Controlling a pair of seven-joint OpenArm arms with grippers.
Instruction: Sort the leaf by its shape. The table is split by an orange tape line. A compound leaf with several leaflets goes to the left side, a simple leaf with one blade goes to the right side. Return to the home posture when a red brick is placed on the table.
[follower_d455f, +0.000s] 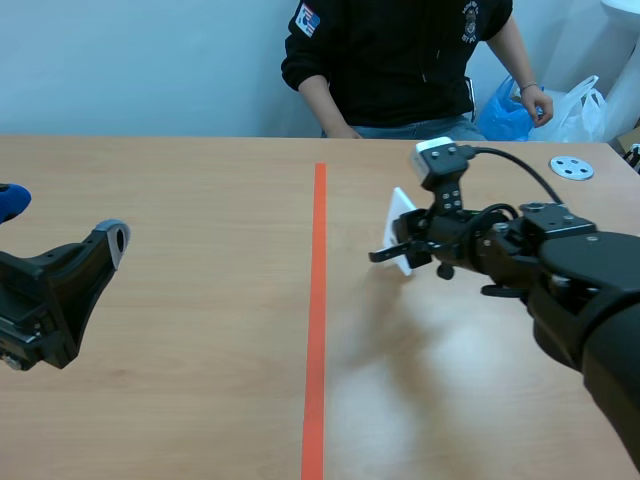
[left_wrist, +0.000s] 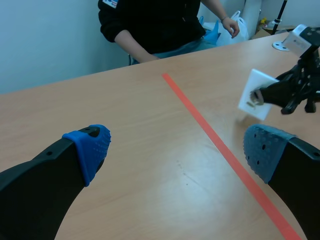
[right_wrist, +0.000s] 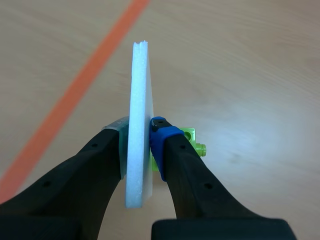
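Note:
My right gripper (follower_d455f: 400, 250) is shut on a white foam card (follower_d455f: 402, 222), held upright a little above the table, right of the orange tape line (follower_d455f: 318, 300). In the right wrist view the card (right_wrist: 139, 125) stands edge-on between the pads, and a small green piece (right_wrist: 192, 140) sticks out from its far side. Whatever leaf is on the card's face is hidden. From the left wrist view I see only the card's plain white side (left_wrist: 257, 94). My left gripper (follower_d455f: 62, 222) is open and holds nothing, low at the left side of the table (left_wrist: 150, 125).
A person (follower_d455f: 400, 60) sits across the table, forearms near its far edge. A white round disc (follower_d455f: 571, 167) lies at the far right corner. Plastic bags (follower_d455f: 560, 105) stand behind it. The tape line (left_wrist: 215, 135) runs between the two arms.

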